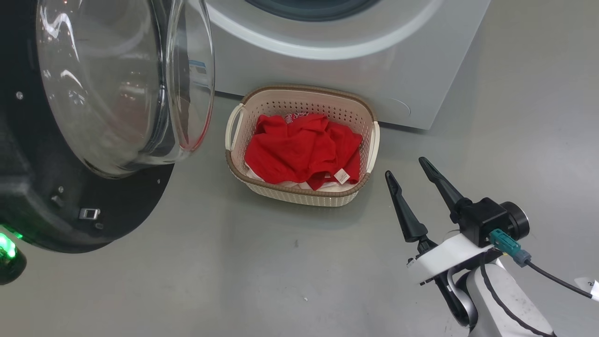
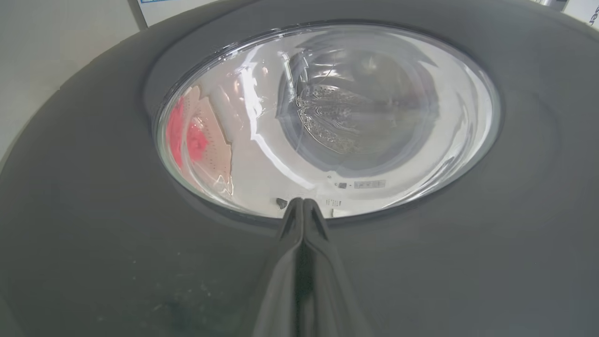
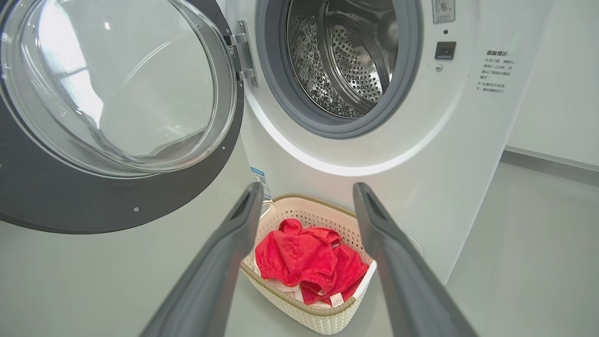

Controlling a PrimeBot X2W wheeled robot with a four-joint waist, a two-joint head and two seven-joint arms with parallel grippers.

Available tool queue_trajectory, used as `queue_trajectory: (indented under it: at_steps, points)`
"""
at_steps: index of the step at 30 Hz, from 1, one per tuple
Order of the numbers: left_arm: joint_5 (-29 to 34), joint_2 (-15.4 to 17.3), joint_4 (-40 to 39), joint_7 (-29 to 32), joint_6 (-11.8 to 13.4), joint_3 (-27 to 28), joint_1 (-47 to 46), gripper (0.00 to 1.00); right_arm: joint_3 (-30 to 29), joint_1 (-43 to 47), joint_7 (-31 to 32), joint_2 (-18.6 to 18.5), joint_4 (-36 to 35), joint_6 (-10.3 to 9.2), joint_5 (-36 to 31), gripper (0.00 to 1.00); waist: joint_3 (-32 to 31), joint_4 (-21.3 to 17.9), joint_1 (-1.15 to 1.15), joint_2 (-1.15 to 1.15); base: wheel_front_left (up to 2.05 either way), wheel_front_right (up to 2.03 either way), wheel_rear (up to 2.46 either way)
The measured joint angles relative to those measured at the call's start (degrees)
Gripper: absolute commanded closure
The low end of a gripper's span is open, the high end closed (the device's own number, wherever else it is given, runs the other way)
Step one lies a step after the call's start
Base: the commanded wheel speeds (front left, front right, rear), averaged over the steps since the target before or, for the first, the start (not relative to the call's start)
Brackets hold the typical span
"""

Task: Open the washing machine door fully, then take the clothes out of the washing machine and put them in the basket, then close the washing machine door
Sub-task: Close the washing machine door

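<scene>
The washing machine door (image 1: 93, 140) stands swung open at the left, its glass bowl bulging toward the basket; it also shows in the right wrist view (image 3: 117, 93). The white washing machine (image 1: 355, 61) shows its bare steel drum (image 3: 346, 51). Red clothes (image 1: 304, 147) lie heaped in the cream basket (image 1: 299, 194) on the floor before the machine, seen too as clothes (image 3: 306, 262) in the basket (image 3: 318, 316). My left gripper (image 2: 303, 202) is shut, its tips close against the door's outer black rim (image 2: 93, 210) at the window's edge. My right gripper (image 1: 406, 168) hangs open right of the basket.
Grey floor (image 1: 257, 271) spreads in front of the machine and to the right. A green light (image 1: 7, 243) glows at the left edge below the door. A white wall (image 3: 561, 79) stands right of the machine.
</scene>
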Motion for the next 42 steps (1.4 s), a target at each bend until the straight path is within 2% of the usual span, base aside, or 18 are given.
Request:
queue_trajectory:
  at_steps: [18,42]
  points:
    - [-0.54,-5.77,-8.80,3.39,-0.36,-2.74,4.83,1.00,-0.04,0.02,-0.02,0.33,0.20,0.00,0.40,0.00,-0.55,-0.81,0.00,0.00,0.00,0.00,0.00]
    - [-1.03,-12.05,-20.79,4.21,1.98,-5.37,11.66,1.00,0.49,0.01,-0.18,1.13,1.16,-0.01,0.60,0.00,-1.39,-4.83,0.00,0.00,0.00,0.00,0.00]
